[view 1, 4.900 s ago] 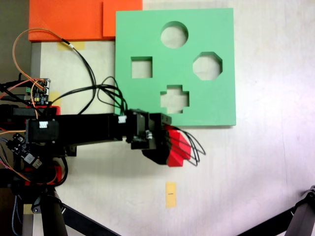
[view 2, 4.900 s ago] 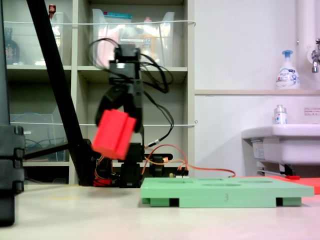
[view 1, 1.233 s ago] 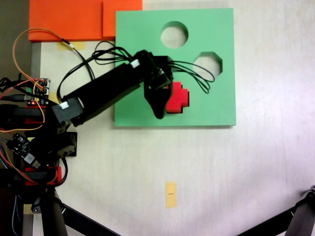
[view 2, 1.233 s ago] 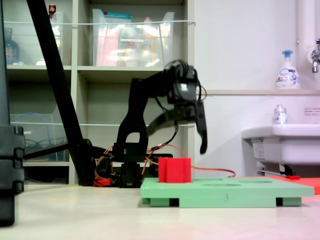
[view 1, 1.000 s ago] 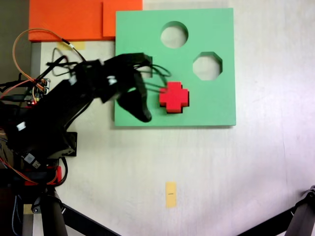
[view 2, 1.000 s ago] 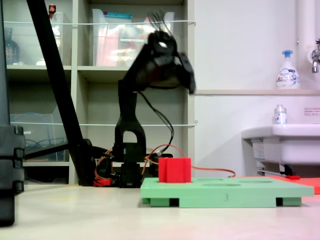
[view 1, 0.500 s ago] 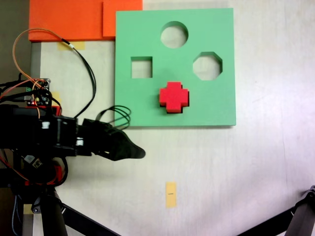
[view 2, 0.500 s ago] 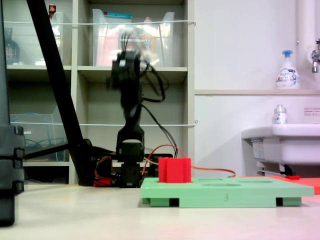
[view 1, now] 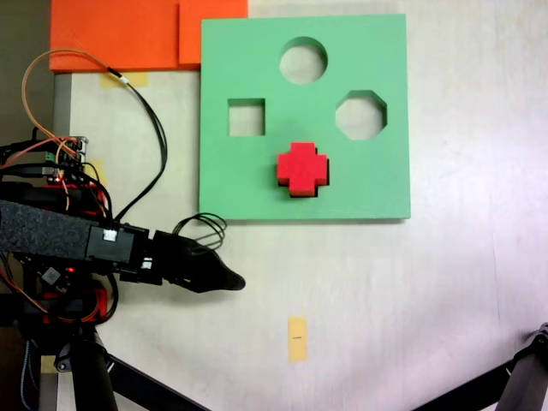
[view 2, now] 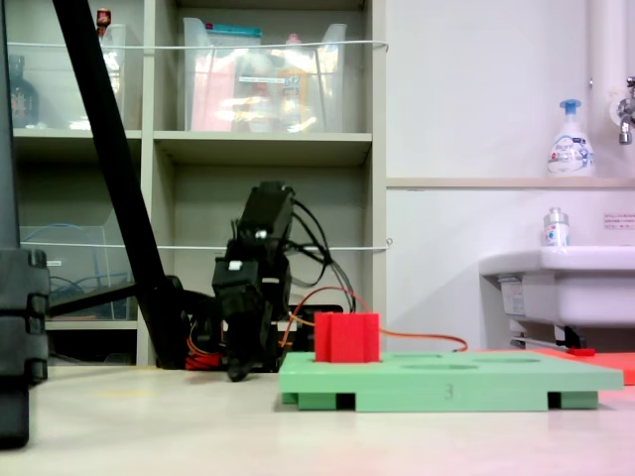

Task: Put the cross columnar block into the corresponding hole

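The red cross columnar block (view 1: 302, 167) stands upright in the corresponding hole of the green foam board (view 1: 377, 184); a thin dark rim of that hole (view 1: 301, 195) shows along the block's lower edge. From the side, the block (view 2: 346, 337) rises above the board (view 2: 446, 378). My gripper (view 1: 229, 280) lies low over the table, left of and below the board's lower left corner, well apart from the block. Its jaws taper to a single tip and hold nothing. In the side view the gripper (view 2: 237, 371) points down near the table.
The board also has a round cutout (view 1: 303, 60), a square cutout (view 1: 246, 117) and an octagonal cutout (view 1: 360, 116). Orange foam sheets (view 1: 128, 34) lie at the top left. A yellow tape mark (view 1: 297, 338) sits on the table. Loose wires (view 1: 158, 137) and the arm's base (view 1: 51, 257) occupy the left.
The gripper let go of the block standing in the board, lifted, swung back left and folded down toward the table. In the last half second it sank lower. The block has not moved.
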Robot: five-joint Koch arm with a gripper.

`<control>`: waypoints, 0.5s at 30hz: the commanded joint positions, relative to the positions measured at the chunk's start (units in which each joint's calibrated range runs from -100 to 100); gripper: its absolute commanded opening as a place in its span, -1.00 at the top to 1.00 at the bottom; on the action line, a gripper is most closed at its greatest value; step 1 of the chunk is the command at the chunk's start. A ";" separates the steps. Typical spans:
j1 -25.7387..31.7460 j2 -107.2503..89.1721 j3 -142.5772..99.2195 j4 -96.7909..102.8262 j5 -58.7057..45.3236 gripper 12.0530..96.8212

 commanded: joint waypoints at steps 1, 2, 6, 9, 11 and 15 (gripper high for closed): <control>1.17 -0.27 -10.09 14.43 -2.54 0.04; 1.42 -0.27 -10.09 20.69 -3.03 0.07; 2.05 -0.27 -10.09 17.12 -3.42 0.13; 2.00 -0.27 -10.09 17.89 -3.32 0.12; 2.00 -0.27 -10.09 18.18 -3.32 0.12; 2.00 -0.27 -10.09 18.18 -3.32 0.12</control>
